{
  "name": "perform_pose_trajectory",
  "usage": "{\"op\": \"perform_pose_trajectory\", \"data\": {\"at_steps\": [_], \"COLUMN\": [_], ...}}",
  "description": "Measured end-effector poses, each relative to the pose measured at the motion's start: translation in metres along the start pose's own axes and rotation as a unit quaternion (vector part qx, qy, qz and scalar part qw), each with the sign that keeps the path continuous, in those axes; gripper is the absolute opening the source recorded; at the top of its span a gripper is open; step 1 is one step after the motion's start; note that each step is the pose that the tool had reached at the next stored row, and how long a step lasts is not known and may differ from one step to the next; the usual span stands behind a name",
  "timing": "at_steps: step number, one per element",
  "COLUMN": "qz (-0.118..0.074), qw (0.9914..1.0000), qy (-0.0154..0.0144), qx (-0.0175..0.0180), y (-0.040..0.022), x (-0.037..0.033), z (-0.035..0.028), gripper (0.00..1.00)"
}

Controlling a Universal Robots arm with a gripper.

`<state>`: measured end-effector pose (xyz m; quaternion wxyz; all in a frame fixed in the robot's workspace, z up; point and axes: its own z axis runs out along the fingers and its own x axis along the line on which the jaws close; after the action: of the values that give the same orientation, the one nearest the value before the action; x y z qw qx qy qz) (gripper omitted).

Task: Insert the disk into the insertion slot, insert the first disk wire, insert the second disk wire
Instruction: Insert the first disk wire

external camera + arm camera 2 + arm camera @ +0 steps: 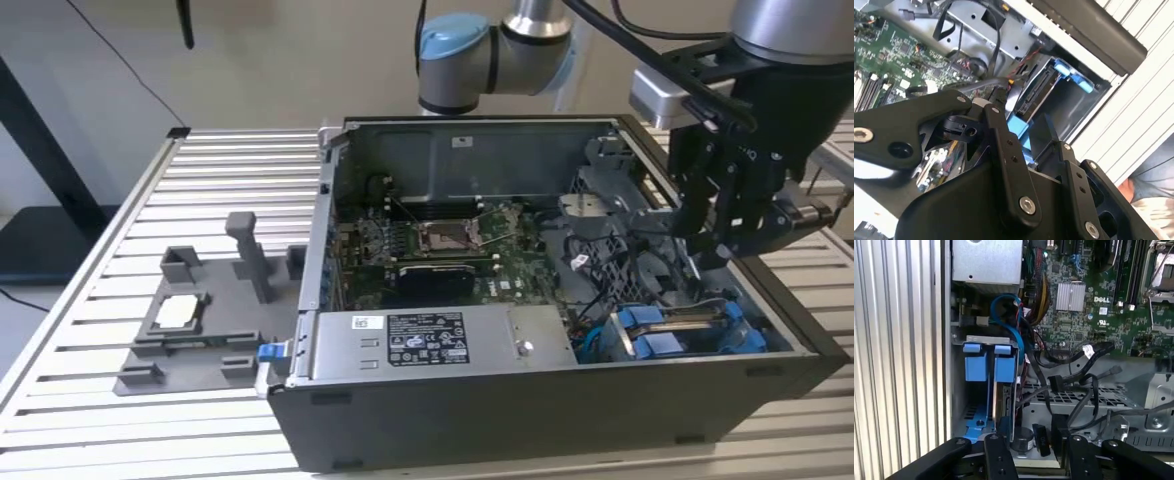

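- You're at a robotics lab bench, not a home or an office desk.
- Your robot arm point(497, 52) rises behind a ribbed aluminium table point(94, 430).
- An open computer tower point(534, 410) lies on its side there, with the motherboard point(441, 245) and the insertion slot point(687, 330) laid bare.
- Beside it sits a grey fixture plate point(187, 345) with upright holders.
- A plain pale wall point(267, 60) stands behind.

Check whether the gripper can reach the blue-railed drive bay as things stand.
Probably yes. The gripper hangs close above the insertion slot, and the computer case is open on top with nothing covering the bay. Loose black cables beside it might snag.
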<state>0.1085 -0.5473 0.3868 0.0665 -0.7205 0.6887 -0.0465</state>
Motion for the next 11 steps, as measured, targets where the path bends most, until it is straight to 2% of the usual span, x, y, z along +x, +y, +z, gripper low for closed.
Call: {"op": "perform_pose_trajectory", "data": {"at_steps": [1, 4, 7, 11], "qz": [0.000, -0.001, -0.001, -0.001], "qw": [1.00000, 0.99999, 0.99999, 0.99998], "qy": [0.0001, 0.0033, 0.0033, 0.0035], "qx": [0.0015, 0.0015, 0.0023, 0.0051], "y": [0.0001, 0.0000, 0.0002, 0.0009], "x": [-0.0005, -0.0023, -0.0027, -0.0062], "z": [0.0001, 0.0003, 0.0008, 0.0036], "gripper": [0.47, 0.47, 0.47, 0.47]}}
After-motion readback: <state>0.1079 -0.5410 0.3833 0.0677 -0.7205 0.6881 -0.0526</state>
